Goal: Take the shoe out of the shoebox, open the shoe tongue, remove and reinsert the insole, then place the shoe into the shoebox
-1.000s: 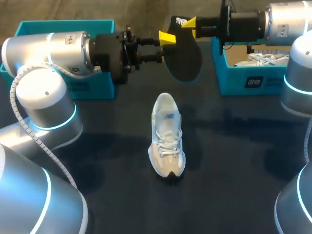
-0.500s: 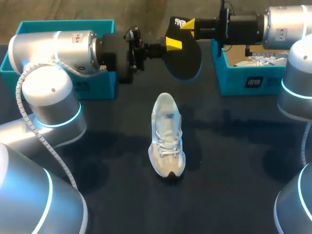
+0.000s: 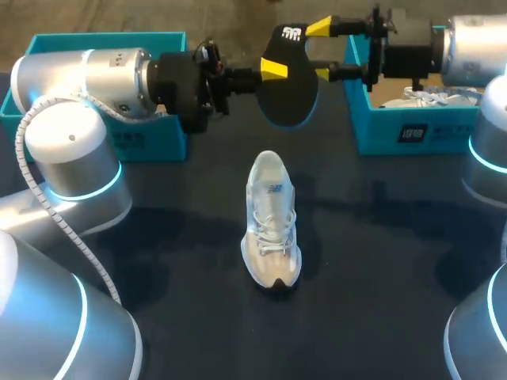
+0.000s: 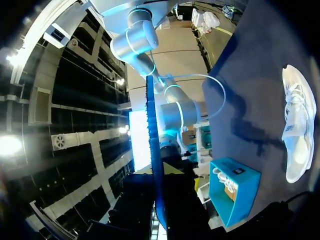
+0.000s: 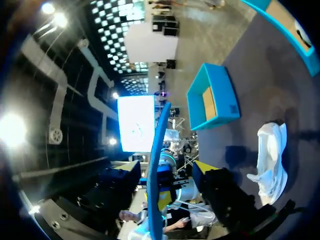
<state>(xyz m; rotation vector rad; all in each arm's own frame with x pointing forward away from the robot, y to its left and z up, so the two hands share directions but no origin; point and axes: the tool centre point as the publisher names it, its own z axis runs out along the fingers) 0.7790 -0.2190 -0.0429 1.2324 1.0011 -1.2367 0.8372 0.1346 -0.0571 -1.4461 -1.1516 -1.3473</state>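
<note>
Insole point(image 3: 289, 87), one: thin, light and probably floppy. It is hanging in the upper middle of the head view, above the worktop point(image 3: 380, 261), and is best pinched near an end, where it should be bending least.

Left gripper point(image 3: 273, 70): jaws are clenching the insole.

Right gripper point(image 3: 321, 50): jaws are standing released, one either side of the insole.

Shoes, two: one shoe point(image 3: 272, 222) is lying at centre frame; a second shoe point(image 3: 432, 96) is resting in the right shoebox point(image 3: 396, 134).

Shoeboxes, two: the left shoebox point(image 3: 103, 41) is sitting upper left.
</note>
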